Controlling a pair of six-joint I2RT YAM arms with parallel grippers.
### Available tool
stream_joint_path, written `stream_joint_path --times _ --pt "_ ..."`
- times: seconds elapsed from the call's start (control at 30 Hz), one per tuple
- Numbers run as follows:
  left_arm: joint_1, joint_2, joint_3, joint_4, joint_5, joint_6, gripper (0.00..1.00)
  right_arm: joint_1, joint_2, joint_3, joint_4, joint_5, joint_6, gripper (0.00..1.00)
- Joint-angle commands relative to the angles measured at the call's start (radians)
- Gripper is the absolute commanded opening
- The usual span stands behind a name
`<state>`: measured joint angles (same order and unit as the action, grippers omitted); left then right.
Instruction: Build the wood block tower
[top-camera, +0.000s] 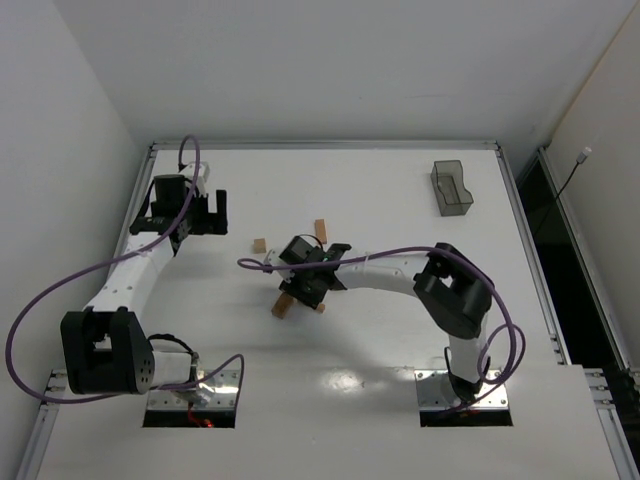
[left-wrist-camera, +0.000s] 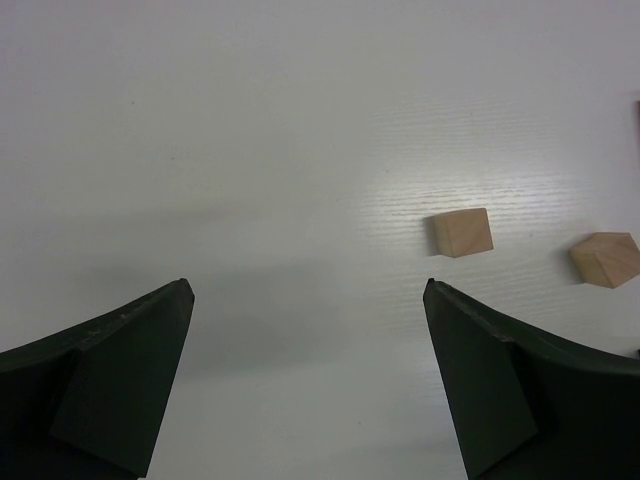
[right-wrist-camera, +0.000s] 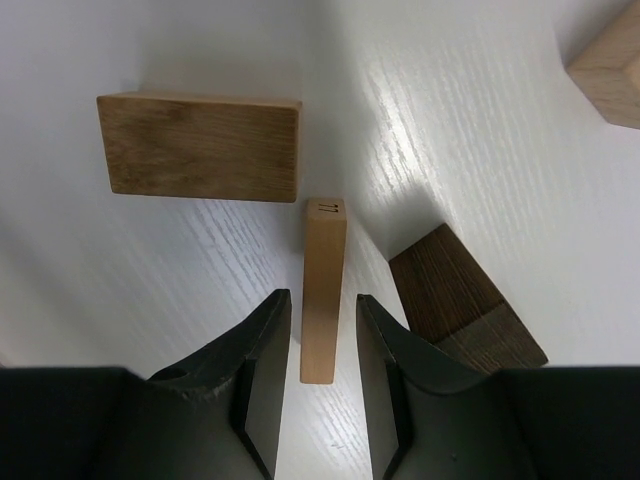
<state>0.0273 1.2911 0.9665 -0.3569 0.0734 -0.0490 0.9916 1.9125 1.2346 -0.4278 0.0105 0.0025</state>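
Left gripper (left-wrist-camera: 307, 287): held wide open over the table (left-wrist-camera: 250, 120); a tan cube (left-wrist-camera: 462, 232) is seen just ahead.
Tower pieces: none stacked yet; a brown slab (right-wrist-camera: 200, 146), a thin tan plank (right-wrist-camera: 324, 250) and a dark block (right-wrist-camera: 460, 300) are scattered mid-table.
Handling: judged light, rigid and smooth; the plank is best pinched across its thin faces.
Right gripper (right-wrist-camera: 322, 298): set astride the plank, with narrow gaps on both sides.

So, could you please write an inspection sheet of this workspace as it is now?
Surface: white table, glossy.
Job's things: thin plank, brown slab, dark block, tan cube, tan block, all loose; no stack seen.
Clutter: dark tray, far right corner.
Grippers: left gripper open, empty; right gripper straddles the thin plank, contact unclear.
Cables: purple cables along both arms.
Surroundings: white walls; metal rails around the table; a thin dark cable or rod at the right.
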Motion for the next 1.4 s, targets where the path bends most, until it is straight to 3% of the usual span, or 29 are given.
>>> stream_joint_path --times 0.0,0.2,0.3,0.53,0.67,0.8,1.0,1.1,1.13,1.37 --pt "0.013 0.001 0.012 0.029 0.011 0.008 1.00 0.002 0.022 0.005 0.009 -0.030 -0.010 0.30" --pt "0.022 0.010 0.012 0.029 0.011 0.008 1.00 -0.007 0.051 0.005 0.000 -0.041 -0.010 0.22" --pt "0.022 0.010 0.012 0.029 0.011 0.008 1.00 -0.007 0.060 0.005 0.000 -0.041 -0.019 0.00" --pt "0.022 0.010 0.003 0.029 0.039 0.008 1.00 -0.016 -0.075 0.041 -0.009 -0.092 -0.019 0.00" --pt "0.022 0.010 -0.017 0.029 0.057 -0.002 1.00 -0.086 -0.133 0.150 -0.042 -0.185 -0.044 0.00" --pt "0.022 -0.019 -0.017 0.010 0.057 0.011 1.00 -0.183 -0.095 0.372 -0.066 -0.236 0.003 0.00" --pt "0.022 -0.019 -0.008 0.010 0.048 -0.001 1.00 -0.324 -0.075 0.529 -0.057 -0.122 0.086 0.00" --pt "0.022 0.007 0.003 0.019 0.048 -0.028 1.00 -0.471 -0.027 0.533 -0.057 -0.211 0.168 0.00" --pt "0.022 0.007 0.003 0.019 0.048 -0.028 1.00 -0.513 -0.001 0.523 -0.057 -0.328 0.186 0.00" --pt "0.022 0.042 0.021 0.019 0.057 -0.048 1.00 -0.751 0.054 0.288 0.122 -0.690 0.424 0.00"
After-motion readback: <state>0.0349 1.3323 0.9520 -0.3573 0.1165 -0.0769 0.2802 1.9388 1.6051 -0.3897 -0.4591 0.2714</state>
